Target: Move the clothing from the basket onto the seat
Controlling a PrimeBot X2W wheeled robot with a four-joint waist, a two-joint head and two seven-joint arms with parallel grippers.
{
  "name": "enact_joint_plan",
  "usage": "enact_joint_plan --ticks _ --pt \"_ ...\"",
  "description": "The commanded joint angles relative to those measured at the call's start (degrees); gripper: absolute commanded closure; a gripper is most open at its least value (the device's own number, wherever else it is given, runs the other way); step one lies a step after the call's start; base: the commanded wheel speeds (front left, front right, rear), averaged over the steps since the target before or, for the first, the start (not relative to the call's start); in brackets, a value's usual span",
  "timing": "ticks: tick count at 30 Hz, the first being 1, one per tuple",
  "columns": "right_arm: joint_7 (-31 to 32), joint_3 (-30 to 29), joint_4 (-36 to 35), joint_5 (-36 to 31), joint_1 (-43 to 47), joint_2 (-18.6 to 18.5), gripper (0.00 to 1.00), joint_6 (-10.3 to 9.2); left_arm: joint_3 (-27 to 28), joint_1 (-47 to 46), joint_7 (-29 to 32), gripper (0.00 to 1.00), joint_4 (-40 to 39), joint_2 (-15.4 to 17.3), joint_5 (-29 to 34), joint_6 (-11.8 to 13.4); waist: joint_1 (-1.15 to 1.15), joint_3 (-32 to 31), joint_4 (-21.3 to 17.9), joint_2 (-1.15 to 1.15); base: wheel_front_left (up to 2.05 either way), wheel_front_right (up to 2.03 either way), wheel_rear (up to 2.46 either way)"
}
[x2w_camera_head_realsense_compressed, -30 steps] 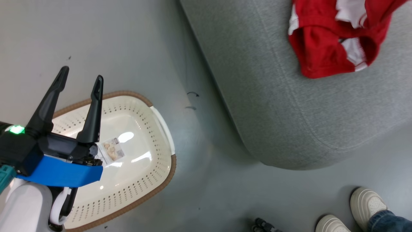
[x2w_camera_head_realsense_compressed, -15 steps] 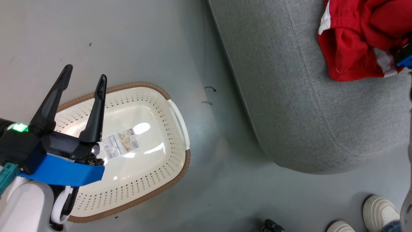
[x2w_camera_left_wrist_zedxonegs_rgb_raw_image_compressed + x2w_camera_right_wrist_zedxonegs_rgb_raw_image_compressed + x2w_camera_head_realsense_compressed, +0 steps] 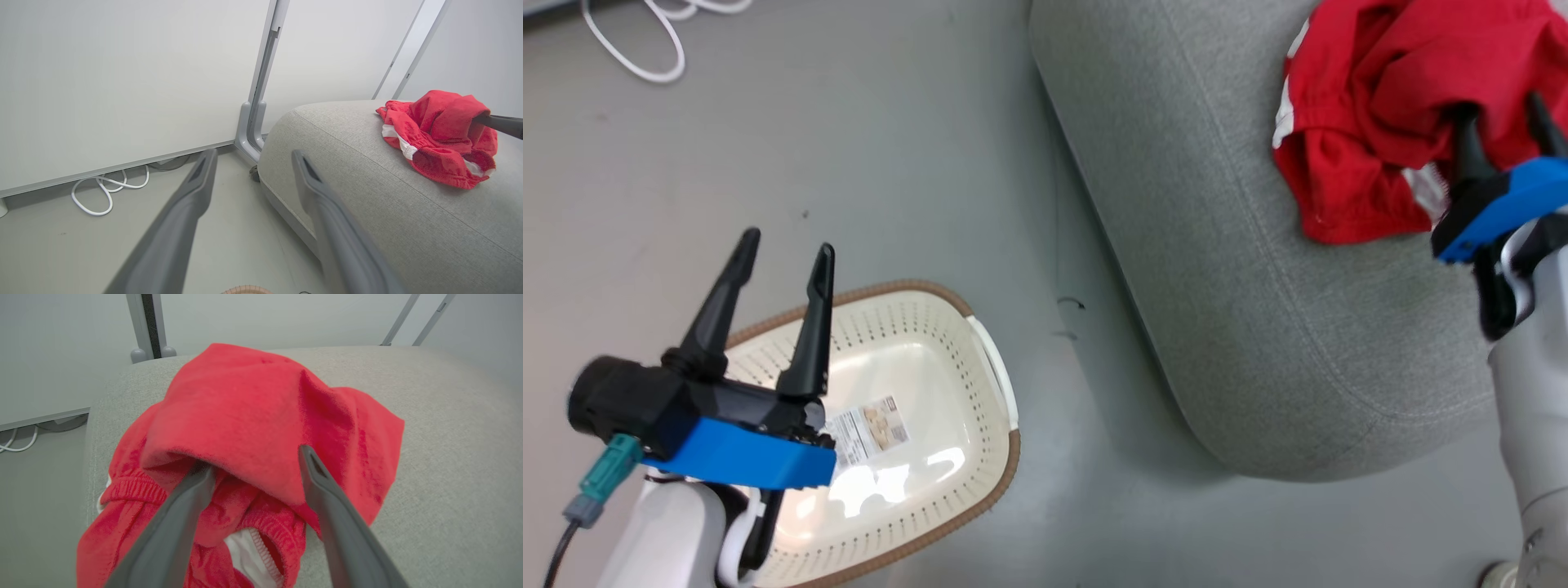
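The right pincer stands released, its two fingers spread. The left finger's tip is tucked under a fold of the clothing, which drapes over it in the right wrist view without being pinched. The clothing lies bunched on the seat, back from its rounded front edge. The left pincer is also released and holds nothing, hanging over the basket. The basket stands on the floor just beside the seat, with only a printed label on its bottom.

By the look of it the step in hand is letting go, and the task seems all but done. To do it well, the right fingers should keep their spread and back out along their own line, low at first and then up, so that the draped fold slides off rather than riding along. A slow pull matters, since soft cloth can catch on a tip and drag toward the edge.

Against the earlier pictures, the head camera has shifted. Even so, the right pincer has come from the picture's margin into the red heap, and the heap is more bunched than a second ago.
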Motion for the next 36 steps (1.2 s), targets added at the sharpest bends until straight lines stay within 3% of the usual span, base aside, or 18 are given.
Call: enact_joint_plan --ticks 1,8,16,27,36 --pt "-0.4 0.9 0.2 0.6 1.8 0.1 0.0 0.01 -0.2 1.0 -0.7 0.0 1.0 -0.6 -0.4 -0.1 0.0 -4.0 0.6 0.0 0.0 0.0 0.0" --pt "-2.1 7.8 -2.7 3.9 9.4 0.6 0.0 0.01 0.1 3.2 -2.5 0.0 6.2 -3.8 -1.7 0.1 0.0 -11.0 1.7 0.0 0.0 0.0 0.0" --pt "-3.1 13.3 -15.4 7.5 21.3 1.8 0.0 0.01 2.0 5.9 -2.9 0.0 10.7 -6.8 -2.0 0.1 0.0 -17.3 4.4 0.0 0.0 0.0 0.0" --pt "0.0 13.5 -34.2 7.1 36.4 5.4 0.0 0.02 7.4 10.4 -2.9 0.0 12.6 -10.6 -0.3 -0.1 0.0 -22.5 9.7 0.0 0.0 0.0 0.0" --pt "4.5 12.4 -44.8 7.9 45.1 7.9 0.0 0.02 10.7 11.6 -2.9 0.0 14.7 -12.7 1.2 -0.4 0.0 -25.4 15.2 0.0 0.0 0.0 0.0"
